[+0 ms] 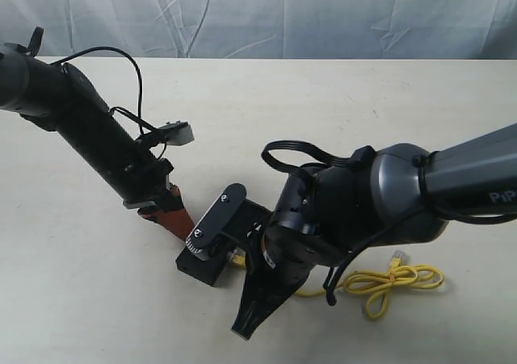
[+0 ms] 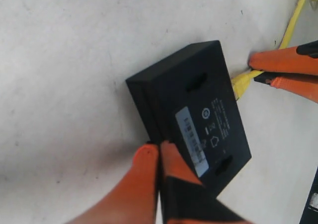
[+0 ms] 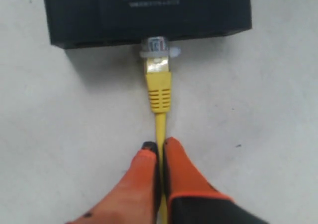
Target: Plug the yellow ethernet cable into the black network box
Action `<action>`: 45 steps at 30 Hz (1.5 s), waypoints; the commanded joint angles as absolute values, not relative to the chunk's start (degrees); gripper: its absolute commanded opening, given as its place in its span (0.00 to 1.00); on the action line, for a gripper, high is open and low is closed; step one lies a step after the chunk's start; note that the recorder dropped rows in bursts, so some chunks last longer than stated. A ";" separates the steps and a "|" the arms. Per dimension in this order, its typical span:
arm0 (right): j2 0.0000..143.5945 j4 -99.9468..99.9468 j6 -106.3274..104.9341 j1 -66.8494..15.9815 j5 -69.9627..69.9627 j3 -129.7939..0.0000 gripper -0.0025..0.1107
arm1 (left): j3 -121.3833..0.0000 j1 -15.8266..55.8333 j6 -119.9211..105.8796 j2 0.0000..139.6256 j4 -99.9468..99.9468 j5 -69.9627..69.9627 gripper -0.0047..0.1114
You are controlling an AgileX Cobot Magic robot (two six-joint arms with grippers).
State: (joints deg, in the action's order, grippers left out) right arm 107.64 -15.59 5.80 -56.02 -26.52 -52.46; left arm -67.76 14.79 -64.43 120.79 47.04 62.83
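Note:
The black network box (image 2: 194, 110) lies flat on the table, label up, and it also shows in the exterior view (image 1: 203, 267). My left gripper (image 2: 159, 147) is shut, its orange tips pressed against one side of the box (image 1: 182, 225). At the opposite side, my right gripper (image 3: 159, 147) is shut on the yellow ethernet cable (image 3: 160, 127) just behind the yellow boot (image 3: 159, 90). The clear plug (image 3: 158, 49) sits at the box's side wall (image 3: 144, 10); how deep it sits is unclear. In the exterior view the right fingers are hidden under the wrist.
The rest of the cable lies in loose loops (image 1: 396, 282) on the pale table to the right of the box, its free plug (image 1: 397, 256) beside them. A grey cloth backdrop (image 1: 283, 13) hangs behind the table's far edge.

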 commanded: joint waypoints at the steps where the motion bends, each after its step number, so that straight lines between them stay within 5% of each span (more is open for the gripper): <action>1: 109.48 -16.04 5.52 -56.02 -25.72 -51.69 0.01 | -67.94 15.03 -64.56 120.69 48.05 63.48 0.04; 12: 108.99 -14.66 7.65 -56.02 -19.74 -51.69 0.04 | -67.94 15.03 -64.56 120.69 48.02 63.21 0.04; 19: 105.12 -14.99 10.46 -56.02 -22.27 -51.69 0.48 | -68.13 14.09 -63.32 119.57 46.83 59.33 0.04; 23: 98.65 -10.01 11.31 -51.00 -26.33 -51.69 0.44 | -68.13 7.61 -53.69 111.21 41.49 56.62 0.04; 26: 88.98 -3.39 11.53 -42.29 -30.54 -51.58 0.02 | -64.30 1.95 -47.57 96.29 39.57 53.27 0.04; 36: 52.51 -1.47 11.53 -22.40 -31.40 -39.71 0.02 | -36.07 0.46 -43.64 44.11 31.02 33.00 0.04; 45: 25.31 -7.66 11.53 -21.71 -24.07 -26.32 0.02 | -27.20 0.46 -43.64 21.23 29.52 34.25 0.04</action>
